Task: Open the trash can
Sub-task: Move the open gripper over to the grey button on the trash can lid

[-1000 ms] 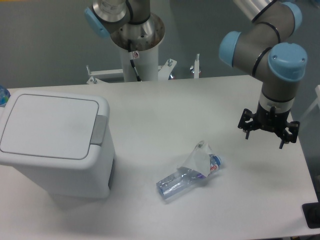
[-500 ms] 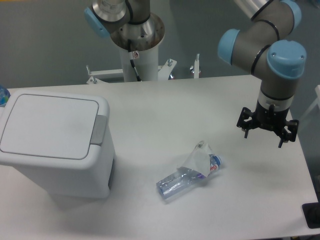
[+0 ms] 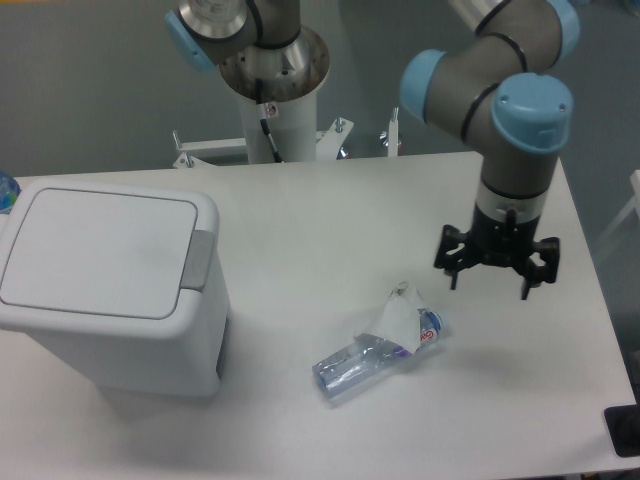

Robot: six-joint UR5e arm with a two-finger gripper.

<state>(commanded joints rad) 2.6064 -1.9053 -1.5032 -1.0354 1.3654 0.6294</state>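
The trash can (image 3: 110, 290) is a boxy white bin at the left of the table. Its flat white lid (image 3: 95, 250) lies shut, with a grey push tab (image 3: 201, 260) at its right edge. My gripper (image 3: 496, 266) hangs from the arm at the right side, pointing down above the table, fingers spread open and empty. It is far to the right of the bin and just up and right of the bottle.
A crushed clear plastic bottle (image 3: 380, 345) lies on the white table (image 3: 320, 210) between bin and gripper. The arm's base column (image 3: 275, 90) stands at the back edge. A dark object (image 3: 625, 430) sits at the front right corner.
The gripper has moved left, toward the bottle and the bin, still open. The bin and bottle have not moved.
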